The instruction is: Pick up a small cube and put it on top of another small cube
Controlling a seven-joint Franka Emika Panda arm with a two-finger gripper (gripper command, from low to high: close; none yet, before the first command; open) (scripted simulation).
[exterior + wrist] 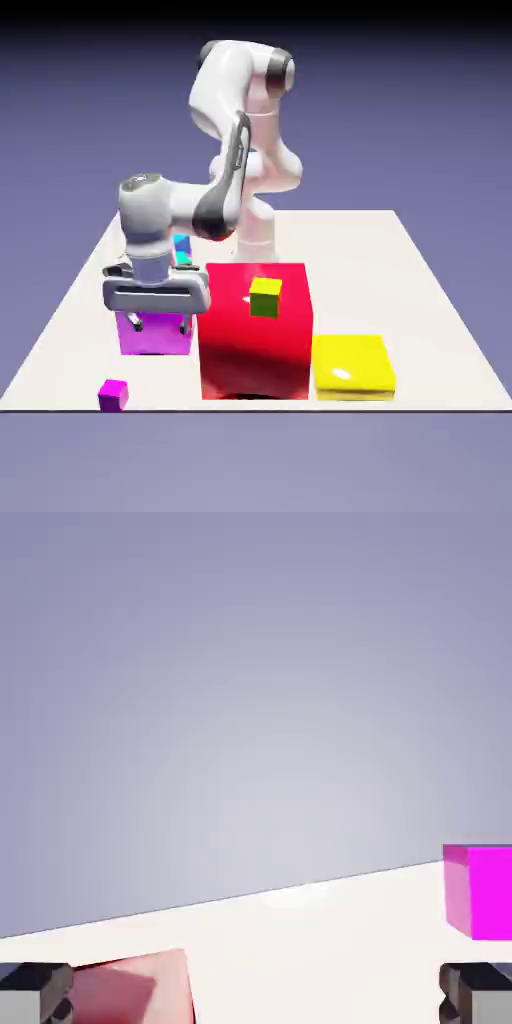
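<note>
In the exterior view, the claw point(160, 322) hangs in front of the magenta block point(155, 335), hiding its upper part, with its fingers spread and nothing between them. The magenta cube point(113, 395) sits at the table's point(420, 310) near edge, toward the exterior view's left, lower in the picture than the claw and apart from it. To the right of the magenta block stands the tall red block point(255, 345), and the lime green cube point(265, 298) shows against its upper part; whether it rests on top or floats in front is hard to judge from here. The flat yellow block point(352, 365) lies just right of the red one. Behind the claw, a bit of blue and cyan point(182, 248) peeks out. In the hand view, the fingertips stand wide apart at the bottom corners, the magenta cube is at the right edge, partly cut off, above the right fingertip, and a corner of the red block shows at lower left.
</note>
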